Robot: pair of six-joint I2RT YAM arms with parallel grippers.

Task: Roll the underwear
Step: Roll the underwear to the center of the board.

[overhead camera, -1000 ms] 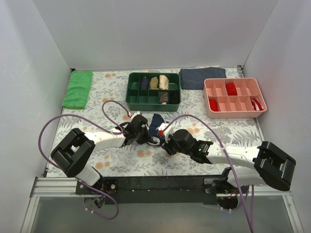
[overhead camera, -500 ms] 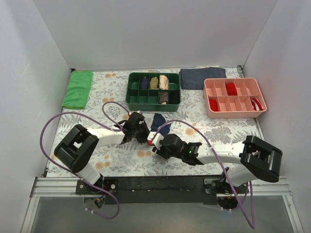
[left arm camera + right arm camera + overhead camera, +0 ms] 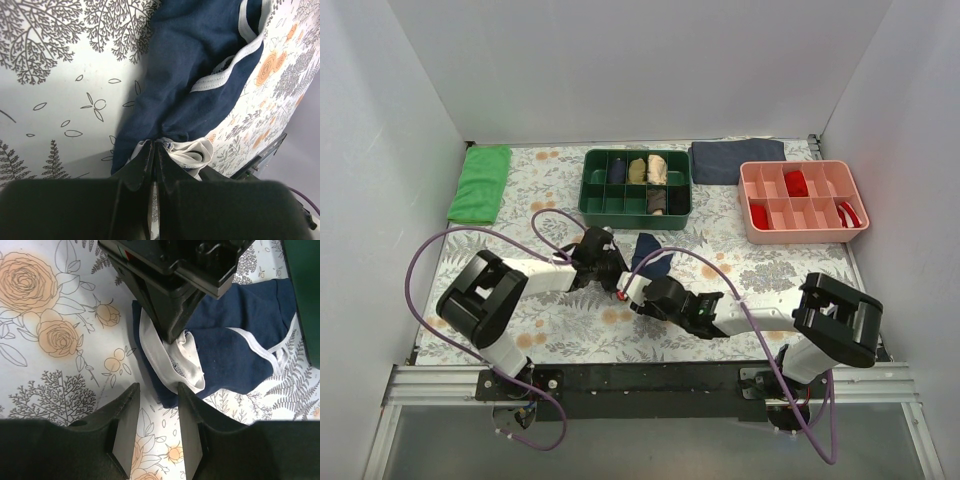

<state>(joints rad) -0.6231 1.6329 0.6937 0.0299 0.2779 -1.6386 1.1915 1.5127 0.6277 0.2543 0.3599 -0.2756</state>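
Bright, even overhead light; shadows on the counter (image 3: 790, 262) are soft. The top view is sharp. In the wrist views the left gripper (image 3: 152, 146) and right gripper (image 3: 158, 388) blur darkly near the lens.

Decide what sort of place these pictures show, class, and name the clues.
Probably a robot lab's laundry-practice bench: a left arm and right arm bolted to a flowered table, white walls around it, and a green tray of rolled clothes.

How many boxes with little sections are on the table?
2: a green box at the back middle, a pink box to its right. None looks hidden.
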